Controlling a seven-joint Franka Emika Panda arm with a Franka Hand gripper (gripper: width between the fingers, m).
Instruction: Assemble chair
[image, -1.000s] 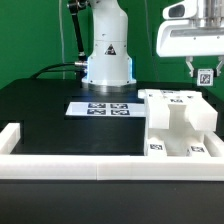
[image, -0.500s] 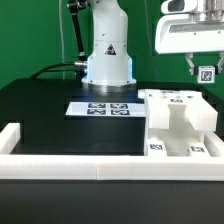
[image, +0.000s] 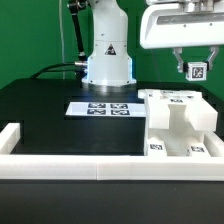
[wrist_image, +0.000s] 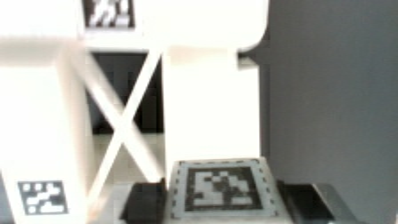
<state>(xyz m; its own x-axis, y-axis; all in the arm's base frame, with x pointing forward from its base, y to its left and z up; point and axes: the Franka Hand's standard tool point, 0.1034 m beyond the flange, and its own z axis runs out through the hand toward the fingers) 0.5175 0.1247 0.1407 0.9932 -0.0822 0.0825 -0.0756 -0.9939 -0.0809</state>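
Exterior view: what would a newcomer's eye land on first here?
The gripper, high at the exterior view's right, clamps a small tagged part in the air. Below it stands the chunky white half-built chair on the black table, with the arm's white base farther back.

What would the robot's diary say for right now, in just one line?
pincer: shut on small tagged part | place: in the air over chair body | part: not yet joined
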